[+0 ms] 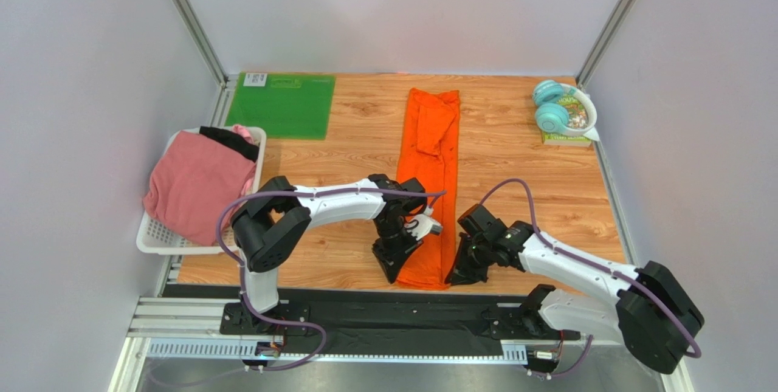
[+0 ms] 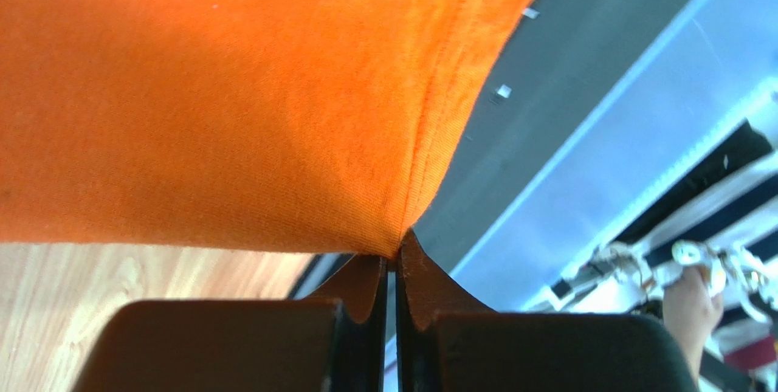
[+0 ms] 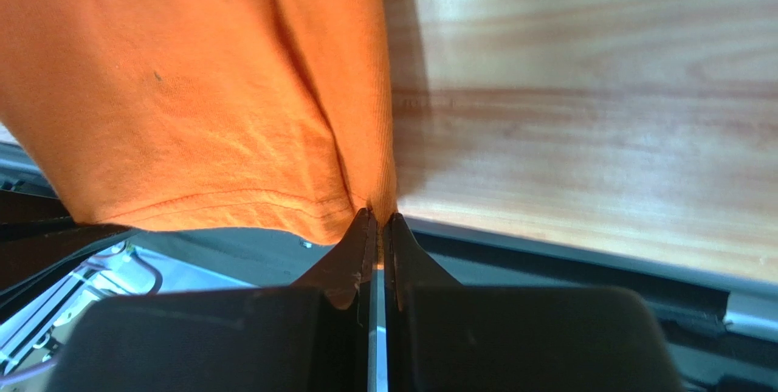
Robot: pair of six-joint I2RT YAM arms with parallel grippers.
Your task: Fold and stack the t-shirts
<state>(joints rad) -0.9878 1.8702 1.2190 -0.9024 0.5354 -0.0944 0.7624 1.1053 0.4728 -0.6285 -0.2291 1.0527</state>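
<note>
An orange t-shirt [image 1: 433,169] lies as a long narrow strip down the middle of the wooden table, from the back to the near edge. My left gripper [image 1: 395,269] is shut on its near left corner [image 2: 402,219]. My right gripper [image 1: 457,275] is shut on its near right corner [image 3: 370,196]. In both wrist views the cloth is pinched at the fingertips. A dusty pink t-shirt [image 1: 194,182] and a black t-shirt [image 1: 230,140] lie in the white basket [image 1: 151,237] at the left.
A flat green mat [image 1: 281,105] lies at the back left of the table. Teal headphones [image 1: 551,108] on a small book sit at the back right. A black rail [image 1: 365,305] runs along the near edge under the shirt's hem.
</note>
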